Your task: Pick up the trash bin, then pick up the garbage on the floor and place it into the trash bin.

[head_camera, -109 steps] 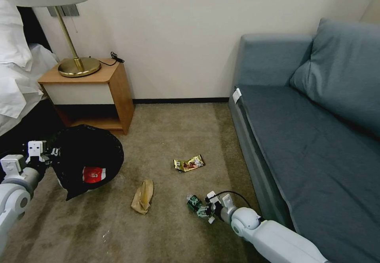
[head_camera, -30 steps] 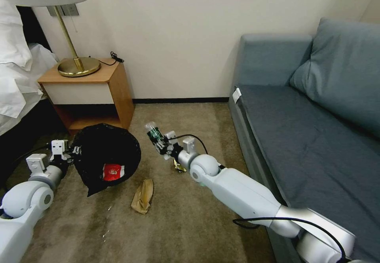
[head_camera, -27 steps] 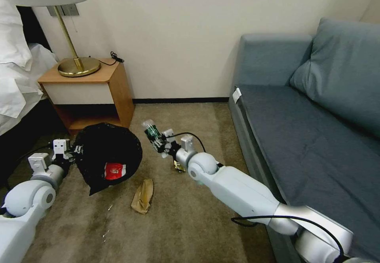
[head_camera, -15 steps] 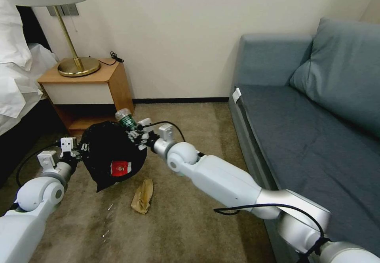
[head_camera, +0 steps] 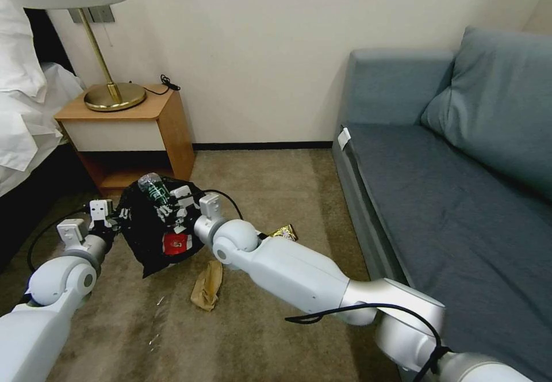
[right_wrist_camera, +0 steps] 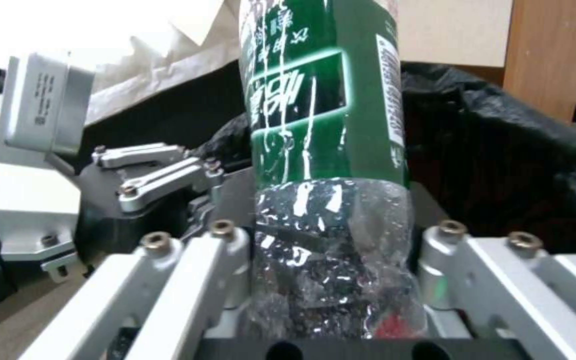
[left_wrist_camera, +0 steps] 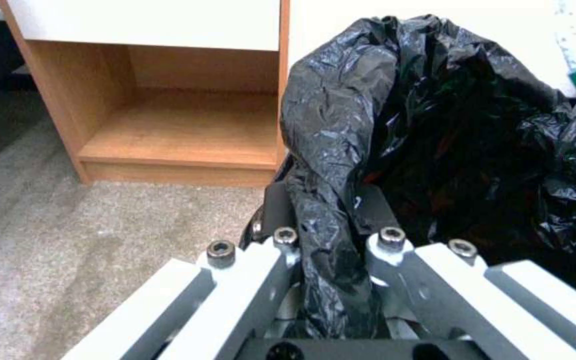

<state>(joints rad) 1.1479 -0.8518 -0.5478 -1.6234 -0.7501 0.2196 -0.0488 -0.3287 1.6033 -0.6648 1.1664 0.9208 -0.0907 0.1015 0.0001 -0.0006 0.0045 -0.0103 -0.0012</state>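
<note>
The trash bin point(head_camera: 144, 229), lined with a crinkled black bag point(left_wrist_camera: 448, 150), hangs tilted above the carpet. My left gripper point(head_camera: 115, 216) is shut on its rim and bag point(left_wrist_camera: 328, 240). My right gripper point(head_camera: 165, 202) is opening around the green-labelled plastic bottle point(head_camera: 152, 186) point(right_wrist_camera: 321, 125) over the bin's open mouth. A red-and-white packet point(head_camera: 172, 243) lies inside the bin. The crumpled brown paper bag point(head_camera: 207, 284) rests on the carpet in front of the bin. The gold snack wrapper point(head_camera: 283, 232) peeks out behind my right arm.
A wooden nightstand point(head_camera: 144, 134) with a brass lamp point(head_camera: 115, 97) stands just behind the bin. A bed point(head_camera: 23, 111) is at the left, and a blue-grey sofa point(head_camera: 437, 198) runs along the right. Open carpet point(head_camera: 259, 180) lies between them.
My right arm lifted the bottle from the floor by the sofa and swung it left to above the bin. The left arm brought the bin slightly rightward. The gold wrapper shows again.
</note>
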